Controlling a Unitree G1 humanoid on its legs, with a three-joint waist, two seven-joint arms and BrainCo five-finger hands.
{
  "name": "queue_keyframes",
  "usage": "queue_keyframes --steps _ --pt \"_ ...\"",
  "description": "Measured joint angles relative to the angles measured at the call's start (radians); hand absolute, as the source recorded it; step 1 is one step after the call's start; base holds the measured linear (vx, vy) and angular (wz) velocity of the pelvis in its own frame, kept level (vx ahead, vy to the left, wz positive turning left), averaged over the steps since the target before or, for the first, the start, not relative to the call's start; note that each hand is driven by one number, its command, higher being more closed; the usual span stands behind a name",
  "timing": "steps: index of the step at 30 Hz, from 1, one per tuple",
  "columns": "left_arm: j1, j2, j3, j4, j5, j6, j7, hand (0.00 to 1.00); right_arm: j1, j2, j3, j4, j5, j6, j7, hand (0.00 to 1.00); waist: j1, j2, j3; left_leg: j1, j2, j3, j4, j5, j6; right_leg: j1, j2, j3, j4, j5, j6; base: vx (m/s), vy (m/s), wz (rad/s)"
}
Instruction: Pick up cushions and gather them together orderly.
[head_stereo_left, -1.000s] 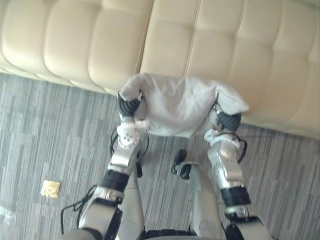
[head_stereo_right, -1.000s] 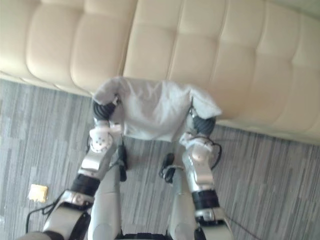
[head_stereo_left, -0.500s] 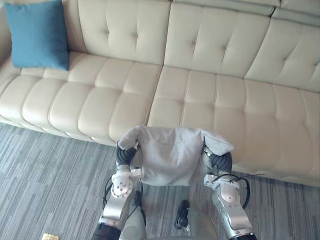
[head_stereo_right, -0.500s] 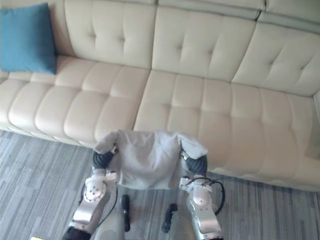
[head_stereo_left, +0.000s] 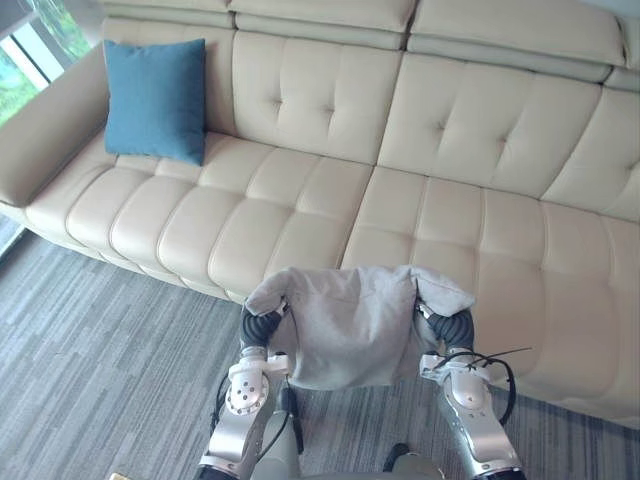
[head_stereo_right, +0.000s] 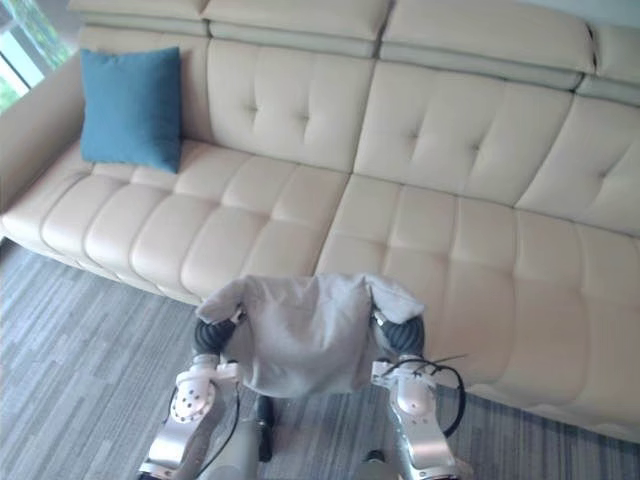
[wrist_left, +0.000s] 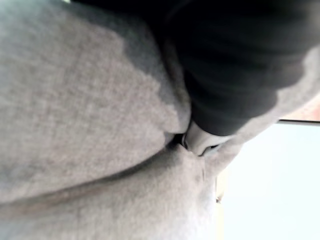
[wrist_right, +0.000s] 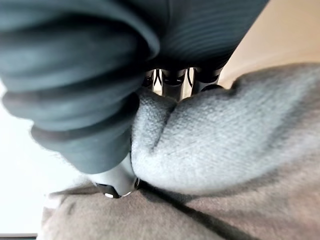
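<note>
Lower centre: you see the left hand and right hand each clamping one end of the grey cushion. Blue cushion: upper left, on the sofa.

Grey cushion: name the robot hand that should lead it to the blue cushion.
Left, probably. The left robot hand and right robot hand both grip the grey cushion, but the left holds the edge nearer the blue cushion, at the sofa's left end.

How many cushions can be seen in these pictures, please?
2. A blue cushion leans against the backrest at the left end of the sofa. A grey cushion is held up between the left hand and the right hand. Others may lie outside the view.
</note>
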Motion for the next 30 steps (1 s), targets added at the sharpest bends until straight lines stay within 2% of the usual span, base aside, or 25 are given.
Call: queue_keyframes --steps 1,2,3,4,5,6,8,9,10,11,13,15,16,18,19,21,23,24,26,30 --pt "0.0 0.005 0.001 -0.001 0.0 0.001 0.0 1.0 -0.007 0.003 0.001 0.009 0.0 0.0 0.0 1.0 -0.001 0.001 0.001 0.015 0.0 0.007 0.001 -0.008 0.008 -0.029 -0.01 0.021 0.064 0.007 -0.029 0.27 0.295 -0.28" --pt "0.0 0.028 0.002 -0.002 0.0 0.003 0.0 1.0 -0.027 0.024 0.005 0.042 0.001 0.003 0.002 1.0 -0.011 0.002 0.001 0.065 0.003 0.018 -0.006 -0.021 0.026 -0.082 0.001 0.056 0.197 -0.014 -0.027 0.21 0.185 -0.15" --pt "0.0 0.034 0.003 -0.003 0.0 0.003 0.0 1.0 -0.029 0.03 0.006 0.047 0.001 0.004 0.002 1.0 -0.014 0.002 0.001 0.082 0.003 0.021 -0.014 -0.023 0.029 -0.092 0.012 0.06 0.219 -0.025 -0.019 0.24 0.192 -0.18" --pt "0.002 0.045 0.016 -0.012 0.001 0.003 0.0 1.0 -0.036 0.039 0.016 0.062 0.004 0.003 0.007 1.0 -0.016 0.0 0.0 0.141 0.004 0.03 -0.063 -0.031 0.033 -0.116 0.065 0.064 0.239 -0.059 -0.003 0.22 0.139 -0.21" --pt "0.001 0.053 0.022 -0.025 0.001 0.002 0.001 1.0 -0.046 0.039 0.021 0.065 0.013 0.003 0.014 1.0 -0.016 -0.003 -0.002 0.177 0.004 0.044 -0.1 -0.032 0.034 -0.137 0.121 0.064 0.195 -0.076 0.021 0.21 0.119 -0.27" --pt "0.002 0.055 0.025 -0.032 0.001 0.002 0.001 1.0 -0.05 0.039 0.022 0.065 0.021 0.003 0.018 1.0 -0.016 -0.004 -0.003 0.19 0.003 0.051 -0.114 -0.032 0.034 -0.143 0.148 0.054 0.158 -0.082 0.031 0.2 0.082 -0.32" --pt "-0.001 0.062 0.029 -0.044 0.001 -0.001 0.0 1.0 -0.061 0.033 0.025 0.064 0.043 0.002 0.029 1.0 -0.021 -0.013 -0.01 0.242 -0.021 0.076 -0.174 -0.027 0.028 -0.144 0.25 0.011 -0.101 -0.071 0.033 0.26 0.055 -0.25" --pt "0.0 0.062 0.028 -0.045 0.001 -0.001 0.0 1.0 -0.062 0.033 0.025 0.064 0.044 0.002 0.029 1.0 -0.027 -0.017 -0.014 0.245 -0.028 0.077 -0.175 -0.027 0.028 -0.133 0.269 0.018 -0.166 -0.053 0.027 0.29 -0.003 0.1" --pt "0.001 0.063 0.026 -0.045 0.001 -0.001 -0.002 1.0 -0.06 0.034 0.025 0.064 0.049 0.002 0.029 1.0 -0.044 -0.043 -0.029 0.245 -0.066 0.069 -0.168 -0.029 0.024 -0.121 0.286 0.047 -0.289 0.039 -0.015 0.26 -0.029 0.25" --pt "-0.004 0.033 0.024 -0.03 0.001 0.008 -0.008 1.0 -0.062 0.019 0.013 0.066 0.049 0.003 0.029 1.0 -0.052 -0.016 -0.035 0.246 -0.062 0.049 -0.162 -0.045 0.012 -0.118 0.298 0.051 -0.295 0.059 -0.045 0.27 -0.025 0.24" --pt "-0.003 0.019 0.013 -0.03 0.001 0.008 -0.027 1.0 -0.055 0.013 -0.01 0.062 0.061 0.003 0.029 1.0 -0.054 0.006 -0.038 0.239 -0.034 0.022 -0.132 -0.064 -0.015 -0.067 0.328 0.031 -0.364 0.062 -0.047 0.26 -0.019 0.15" --pt "-0.008 0.015 0.003 -0.012 0.0 0.008 -0.047 1.0 -0.03 0.014 -0.02 0.053 0.085 0.003 0.029 1.0 -0.053 0.008 -0.035 0.218 0.0 0.002 -0.017 -0.081 -0.044 0.002 0.356 0.013 -0.417 0.062 -0.049 0.2 -0.045 0.26" --pt "-0.007 0.013 0.003 -0.006 0.0 0.008 -0.048 1.0 -0.024 0.014 -0.021 0.046 0.089 0.003 0.029 1.0 -0.051 0.008 -0.035 0.208 0.007 0.002 0.026 -0.081 -0.044 0.02 0.36 0.013 -0.43 0.062 -0.049 0.15 -0.041 0.11" --pt "-0.003 -0.012 0.007 -0.003 0.0 0.01 -0.054 1.0 0.011 0.017 -0.028 -0.052 0.099 0.004 0.029 1.0 -0.033 0.025 -0.027 0.109 0.053 0.002 0.282 -0.094 -0.058 0.091 0.368 0.024 -0.469 0.06 -0.052 0.19 0.021 -0.15" --pt "-0.003 -0.015 0.007 -0.005 0.0 0.01 -0.057 1.0 0.008 0.024 -0.035 -0.073 0.099 0.002 0.029 1.0 -0.031 0.025 -0.027 0.087 0.063 -0.003 0.289 -0.115 -0.048 0.1 0.365 0.033 -0.479 0.06 -0.052 0.16 0.089 -0.29" --pt "-0.003 -0.02 0.007 -0.016 0.0 0.01 -0.064 1.0 0.003 0.03 -0.045 -0.103 0.099 -0.008 0.028 1.0 -0.025 0.027 -0.028 0.055 0.065 -0.07 0.179 -0.131 -0.04 0.103 0.361 0.071 -0.494 0.059 -0.048 0.1 0.135 -0.46" --pt "-0.004 -0.022 0.007 -0.025 0.001 0.011 -0.064 1.0 -0.004 0.03 -0.047 -0.105 0.098 -0.009 0.027 1.0 -0.02 0.029 -0.029 0.06 0.06 -0.14 0.044 -0.104 -0.056 0.098 0.362 0.098 -0.495 0.061 -0.036 0.07 0.202 -0.56" --pt "-0.001 -0.024 0.007 -0.037 0.002 0.013 -0.064 1.0 0.0 0.034 -0.048 -0.105 0.098 -0.008 0.024 1.0 -0.018 0.042 -0.032 0.084 0.064 -0.185 -0.06 0.009 -0.096 0.1 0.375 0.131 -0.49 0.061 0.005 0.1 0.237 -0.45" --pt "-0.004 -0.019 0.004 -0.056 0.005 0.015 -0.063 1.0 0.024 0.044 -0.049 -0.132 0.097 -0.006 0.021 1.0 -0.023 0.025 -0.042 0.095 0.04 -0.155 -0.082 0.012 -0.08 0.097 0.347 0.158 -0.502 0.073 0.024 0.12 0.227 -0.31" --pt "0.001 -0.015 0.004 -0.116 0.02 0.015 -0.063 1.0 0.03 0.058 -0.048 -0.17 0.093 -0.006 0.021 1.0 -0.014 0.023 -0.046 0.145 0.0 -0.097 -0.134 0.022 -0.055 0.103 0.302 0.2 -0.513 0.078 0.056 0.08 0.154 -0.26"
